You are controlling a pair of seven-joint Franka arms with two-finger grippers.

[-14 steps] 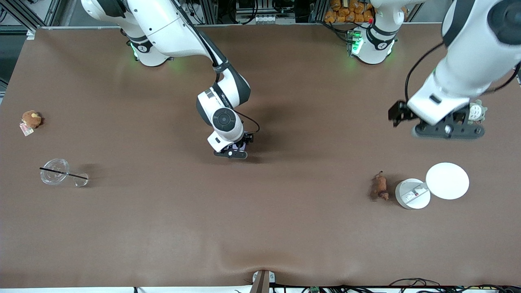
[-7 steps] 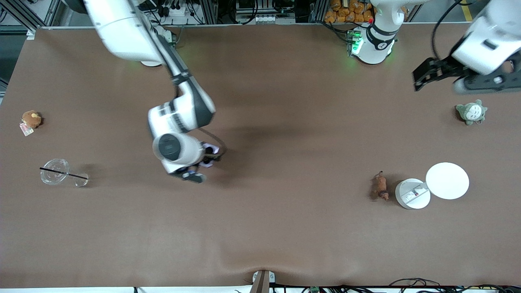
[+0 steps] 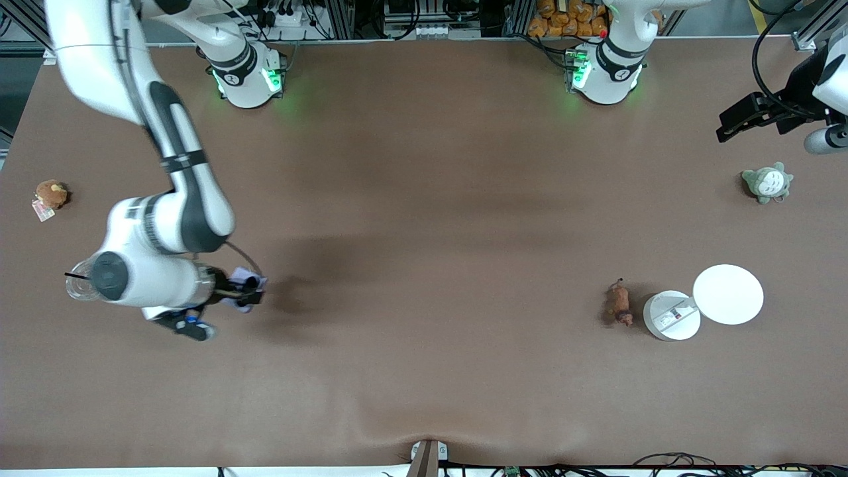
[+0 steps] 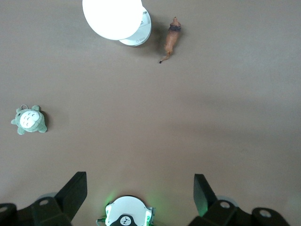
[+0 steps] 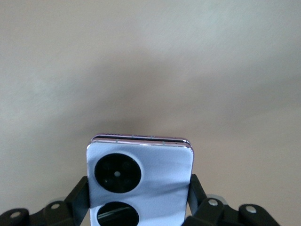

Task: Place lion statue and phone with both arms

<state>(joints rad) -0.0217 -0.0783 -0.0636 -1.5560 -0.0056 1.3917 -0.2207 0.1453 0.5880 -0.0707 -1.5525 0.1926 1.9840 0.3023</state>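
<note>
The lion statue (image 3: pixel 618 303) is a small reddish-brown figurine lying on the brown table beside a white round container; it also shows in the left wrist view (image 4: pixel 172 38). My right gripper (image 3: pixel 246 289) is shut on the lavender phone (image 3: pixel 242 273), held above the table toward the right arm's end. In the right wrist view the phone (image 5: pixel 155 174) shows two black camera circles and sits between the fingers of the right gripper (image 5: pixel 139 190). My left gripper (image 3: pixel 825 138) is open and empty, up high at the left arm's end, and its left wrist view (image 4: pixel 139 188) looks down on the table.
A white round container (image 3: pixel 671 315) and a white lid (image 3: pixel 728 294) lie beside the lion. A grey-green plush (image 3: pixel 767 183) lies under the left gripper's area. A brown plush with a tag (image 3: pixel 51 193) and a clear cup (image 3: pixel 78 286) lie near the right arm's end.
My right arm has swung the phone from the table's middle toward the right arm's end, near the clear cup. My left arm has drawn back from over the grey-green plush toward the table's edge.
</note>
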